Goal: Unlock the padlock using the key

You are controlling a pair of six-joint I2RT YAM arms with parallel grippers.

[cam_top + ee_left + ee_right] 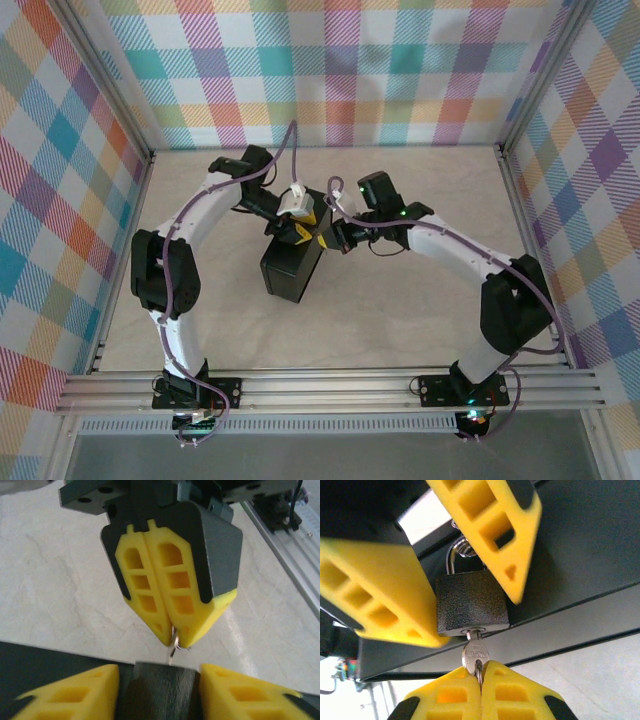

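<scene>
Opening the left gripper (pixel 159 672) around the padlock. Pinched the key (pixel 475 655) tightly at the tips of the right gripper (pixel 480 672), with blade inserted into the padlock just ahead.

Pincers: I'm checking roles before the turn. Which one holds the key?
The right pincer, shut on the key under the padlock; the left pincer is open around the padlock itself.
</scene>
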